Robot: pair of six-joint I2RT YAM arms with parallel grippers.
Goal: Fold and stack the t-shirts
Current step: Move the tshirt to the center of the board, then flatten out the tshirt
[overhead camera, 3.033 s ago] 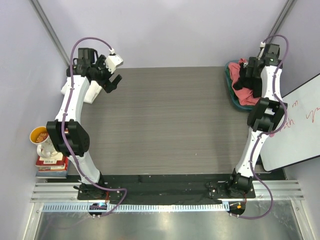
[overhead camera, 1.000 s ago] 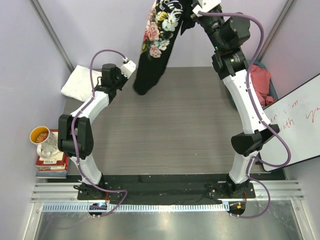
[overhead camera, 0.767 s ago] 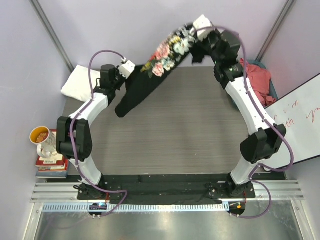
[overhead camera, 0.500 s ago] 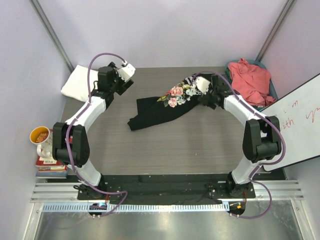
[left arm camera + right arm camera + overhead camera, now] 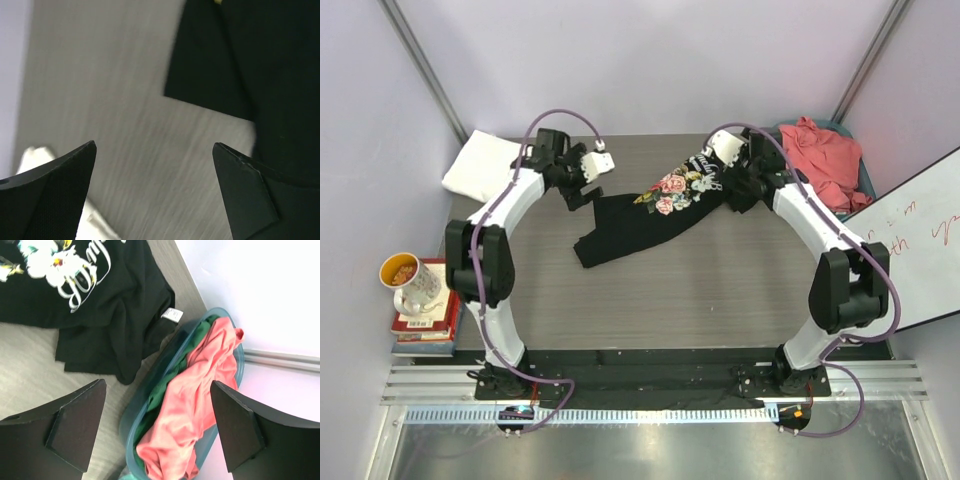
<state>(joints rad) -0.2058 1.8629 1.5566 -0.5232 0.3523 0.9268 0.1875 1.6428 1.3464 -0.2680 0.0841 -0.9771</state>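
The white tee (image 5: pixel 480 165) lies at the far left corner of the table (image 5: pixel 670 295), apparently folded. To its right the left gripper (image 5: pixel 154 146) hangs open and empty beside the edge of the black tee (image 5: pixel 640 215). That tee lies slantwise mid-table, print up, rumpled. The right gripper (image 5: pixel 157 384), also open and empty, hangs by its right end, next to the bin (image 5: pixel 131 410) holding the coral tee (image 5: pixel 820 160).

Risk: pinching the bunched cloth may catch 2 layers and spoil the spread. A grab near the bin could snag the coral tee.

Overhead and close wrist cameras probably share the black tee (image 5: pixel 630 222).
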